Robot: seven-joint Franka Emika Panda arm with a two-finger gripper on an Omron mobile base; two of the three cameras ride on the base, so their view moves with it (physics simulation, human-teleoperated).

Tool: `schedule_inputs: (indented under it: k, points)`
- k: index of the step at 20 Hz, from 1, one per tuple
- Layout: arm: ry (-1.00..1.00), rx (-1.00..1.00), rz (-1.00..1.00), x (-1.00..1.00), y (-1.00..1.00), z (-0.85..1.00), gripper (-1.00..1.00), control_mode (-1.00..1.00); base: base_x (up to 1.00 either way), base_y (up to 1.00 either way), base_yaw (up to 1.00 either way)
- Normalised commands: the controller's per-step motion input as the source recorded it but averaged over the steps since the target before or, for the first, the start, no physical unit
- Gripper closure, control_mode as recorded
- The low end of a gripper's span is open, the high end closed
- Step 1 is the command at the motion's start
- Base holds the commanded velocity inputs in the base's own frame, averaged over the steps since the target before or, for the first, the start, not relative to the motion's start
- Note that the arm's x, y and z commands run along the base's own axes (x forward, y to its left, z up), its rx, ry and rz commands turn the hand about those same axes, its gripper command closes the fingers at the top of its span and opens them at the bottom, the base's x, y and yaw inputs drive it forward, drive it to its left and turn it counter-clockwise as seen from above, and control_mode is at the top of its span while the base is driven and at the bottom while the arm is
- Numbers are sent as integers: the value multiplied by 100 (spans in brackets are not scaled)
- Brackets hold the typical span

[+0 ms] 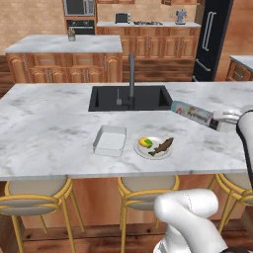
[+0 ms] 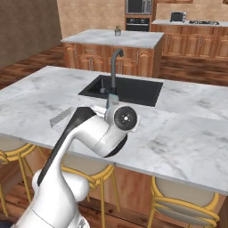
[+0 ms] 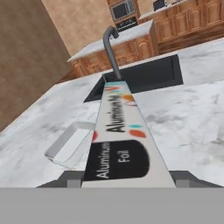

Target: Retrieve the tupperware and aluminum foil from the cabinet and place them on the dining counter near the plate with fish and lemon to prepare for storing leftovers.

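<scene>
Counting the task's things gives one aluminum foil box [image 3: 120, 135], one tupperware [image 1: 110, 140] and one plate with fish and lemon [image 1: 154, 147]. The foil box is long and narrow, grey-white, with a black label reading "Aluminum Foil", small teal and red marks, and a teal far end; in the hand view it runs straight away from the camera between the fingertips [image 3: 72, 178], so the gripper [image 3: 127, 179] is pinching its near end. In the left base view the box hangs above the right part of the desk [image 1: 49, 123], just right of the sink [image 1: 129, 98], tilted slightly, its near end at the gripper. The tupperware is a shallow pale rectangular tub with rounded corners, standing upright on the desk in front of the sink, and nothing lies in it. Just beside it on the right, apart from it, sits the round white plate, bearing one slim brown fish [image 1: 161, 146] and one yellow-green lemon piece [image 1: 145, 143]. The black sink is set into the marble top with one tall grey faucet [image 1: 131, 74] at its front edge. Three yellow-framed stools [image 1: 34, 197] show under the desk's near edge. Beyond stands a smaller marble-topped island [image 1: 64, 45] of wooden cupboards.
</scene>
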Motion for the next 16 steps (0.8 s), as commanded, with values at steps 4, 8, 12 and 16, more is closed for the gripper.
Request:
schedule_inputs:
  k: [4,8,12,16]
  points:
    - [0,-7,0,54,-11,-80,100,-100,0,0,0]
    - [0,-5,0,47,-19,-72,100,-100,0,0,0]
    - [0,0,0,52,-22,-64,100,-100,0,0,0]
    - [0,0,1,59,-22,-62,100,-100,0,0,0]
